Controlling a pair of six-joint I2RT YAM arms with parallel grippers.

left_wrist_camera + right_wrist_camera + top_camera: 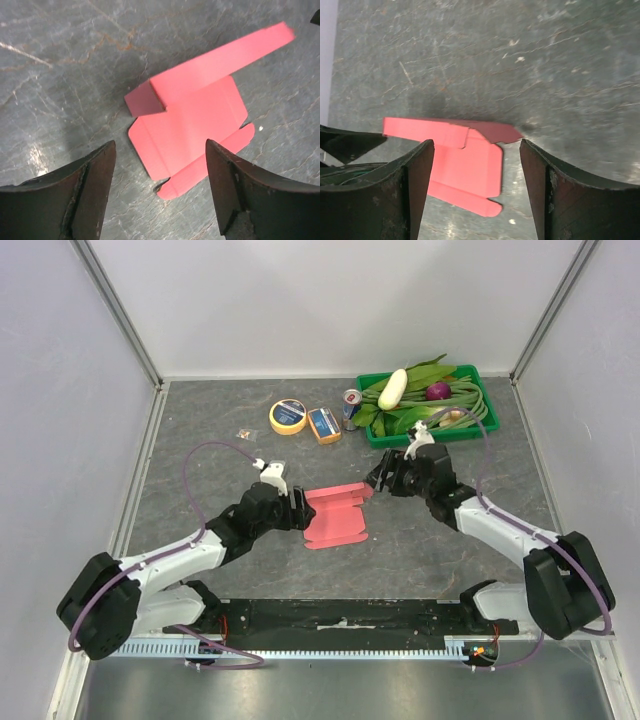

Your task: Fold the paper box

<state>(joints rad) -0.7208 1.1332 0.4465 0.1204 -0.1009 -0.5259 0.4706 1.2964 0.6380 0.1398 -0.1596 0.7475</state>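
The paper box [335, 520] lies at the middle of the table [200, 455], between my two grippers: one pink-red card sheet, mostly flat, with one long flap standing up along its upper edge. My left gripper [298, 508] sits just beside the box's left edge, fingers spread wide with nothing pinched. In the left wrist view the sheet lies just beyond and between the fingertips, with the raised flap running to the upper right of the frame and a short end tab folded up at its near end. My right gripper [378, 478] is at the box's upper right corner, close to the end of the raised flap. It is spread too and grips nothing. In its wrist view the card shows in the gap between the fingers, lower centre of the frame. From above I cannot tell whether either gripper touches the card. Well apart, along the upper part of the frame, I count one roll of yellow tape [288, 416], one small blue-and-orange box [324, 425], one can [352, 405] and one green tray [465, 432]. The tray holds green leaves and beans, one pale long vegetable [392, 389] and one purple onion [438, 391].
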